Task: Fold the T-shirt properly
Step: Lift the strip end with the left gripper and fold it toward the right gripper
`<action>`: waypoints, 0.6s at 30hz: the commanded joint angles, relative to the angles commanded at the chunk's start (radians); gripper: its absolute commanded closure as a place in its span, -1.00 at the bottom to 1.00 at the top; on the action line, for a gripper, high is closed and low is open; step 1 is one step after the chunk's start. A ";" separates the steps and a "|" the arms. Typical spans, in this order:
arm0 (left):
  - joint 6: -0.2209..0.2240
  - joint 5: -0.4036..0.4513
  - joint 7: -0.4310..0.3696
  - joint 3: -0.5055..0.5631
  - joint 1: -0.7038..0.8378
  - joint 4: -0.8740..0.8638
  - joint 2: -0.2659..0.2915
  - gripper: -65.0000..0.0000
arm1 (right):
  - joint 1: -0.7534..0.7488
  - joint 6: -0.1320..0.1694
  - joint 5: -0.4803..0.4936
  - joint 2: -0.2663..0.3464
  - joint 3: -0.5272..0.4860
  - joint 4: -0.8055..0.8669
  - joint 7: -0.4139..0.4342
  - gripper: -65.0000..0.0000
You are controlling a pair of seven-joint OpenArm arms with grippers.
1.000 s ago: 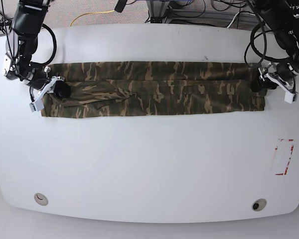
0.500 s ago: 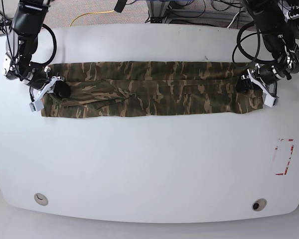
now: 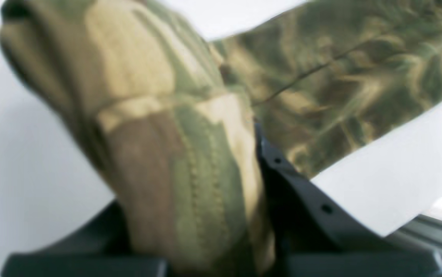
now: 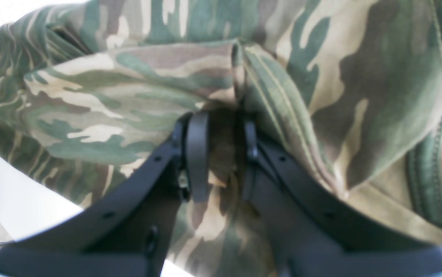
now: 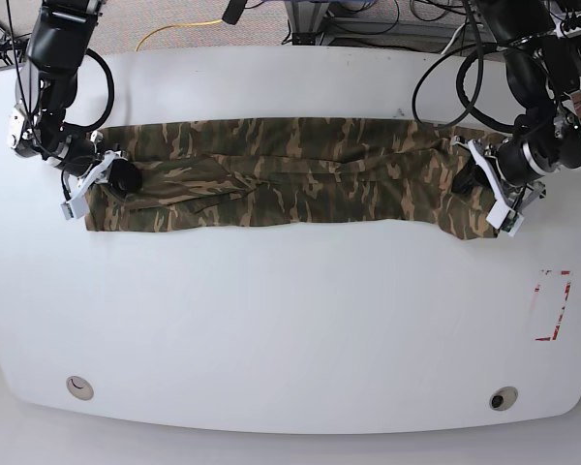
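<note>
You have the T-shirt (image 5: 290, 174) lying as a long folded band across the far half of the white surface (image 5: 290, 329), running from one arm to the other; its camouflage shows olive, brown and tan patches, with a crease line along its length. Your left claw (image 5: 476, 184) sits at the band's end on the right of the base view; in the left wrist view a thick bunch of stitched hem fills the space between the dark fingers (image 3: 302, 192), so it is clamped on the cloth, though that picture is blurred; the end of the band there is puckered and lifted a little off the surface. Your right claw (image 5: 107, 179) is at the opposite end; the right wrist view shows both black fingers (image 4: 198, 154) pressed close together with a fold of fabric pinched between them. Near the right edge of the surface lies a red-and-white marker (image 5: 552, 305), well apart from the garment.
</note>
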 joint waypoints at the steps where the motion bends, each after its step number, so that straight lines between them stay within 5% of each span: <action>1: 0.000 0.000 0.000 0.034 -0.005 0.012 0.008 0.81 | 0.000 0.000 0.000 -0.003 0.000 0.000 0.000 0.64; 10: 0.000 0.012 0.000 0.209 -0.091 -0.034 0.137 0.81 | -0.003 0.000 0.000 -0.014 0.002 0.021 0.000 0.64; 18: 0.000 0.170 -0.002 0.295 -0.167 -0.118 0.221 0.81 | 0.000 0.000 0.035 -0.014 0.002 0.035 -0.014 0.64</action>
